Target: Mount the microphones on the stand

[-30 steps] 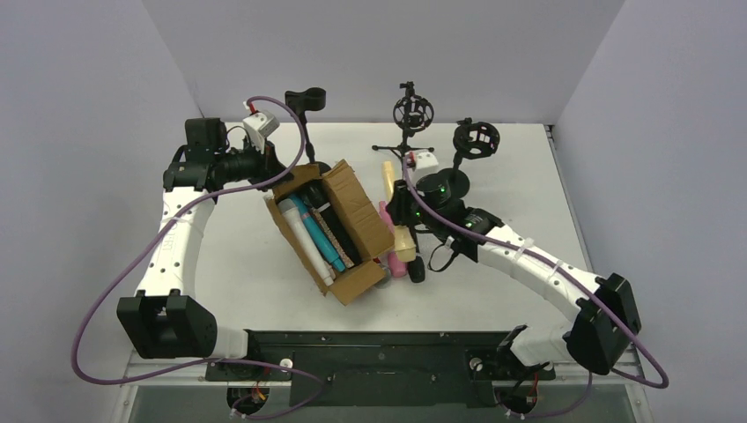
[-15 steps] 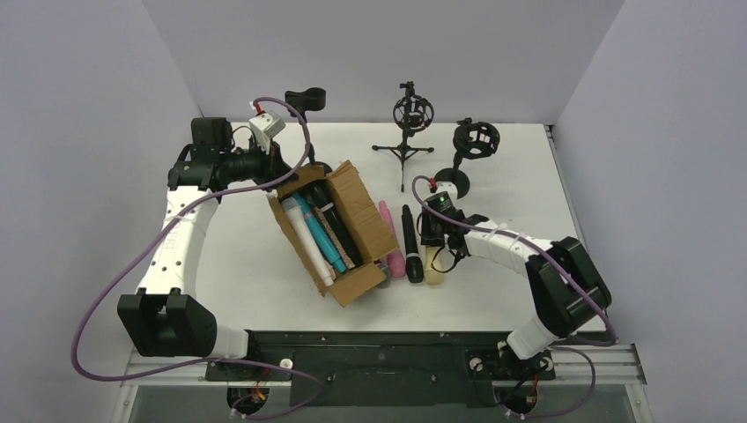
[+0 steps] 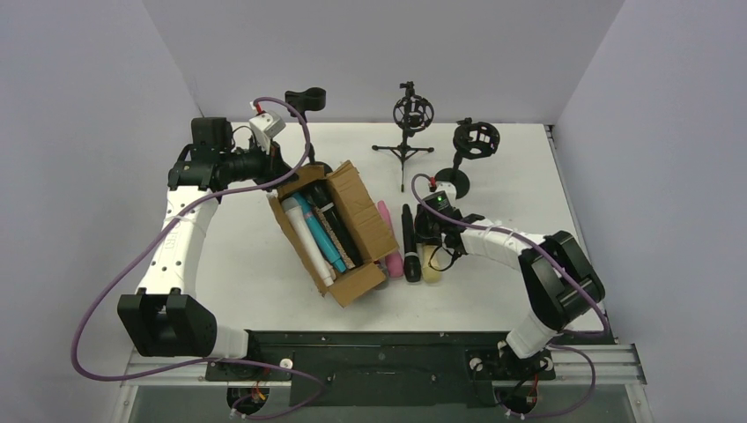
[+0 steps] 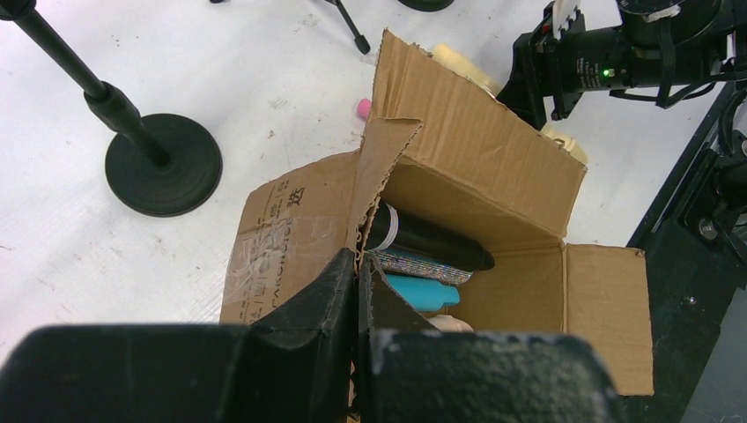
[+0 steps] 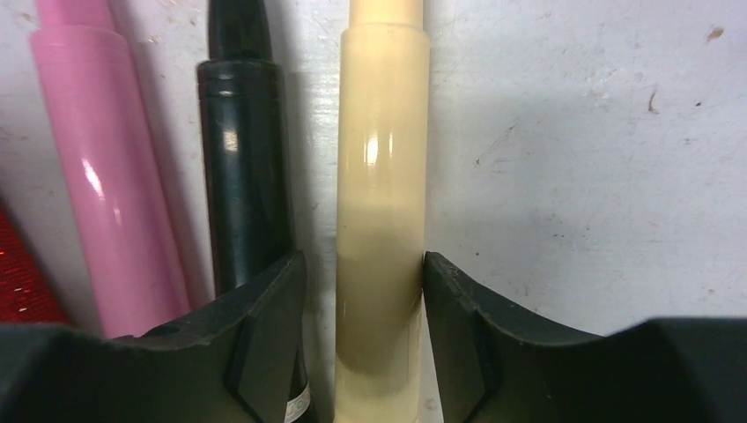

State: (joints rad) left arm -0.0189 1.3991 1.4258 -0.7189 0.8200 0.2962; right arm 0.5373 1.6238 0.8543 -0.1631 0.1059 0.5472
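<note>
Cream-yellow stick microphone [image 5: 380, 220] lies flat on the white table [image 5: 581, 176], running up the centre of the right wrist view. The right gripper [image 5: 363, 264] straddles it with jaws partly open, a thin gap showing on the left side, so it is not clamped. A black stick microphone [image 5: 242, 176] and a pink stick microphone [image 5: 106, 176] lie just left of it. At the bottom of the left wrist view, the left gripper [image 4: 357, 282] is pinched tight on a flap of the brown cardboard box [image 4: 493, 150], where a teal microphone [image 4: 423, 293] rests inside.

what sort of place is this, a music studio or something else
Most likely a robotics lab bench, not a studio: two robot arms bolted at the edge of a white table, plain walls boxing it in, purple cables exposed.
</note>
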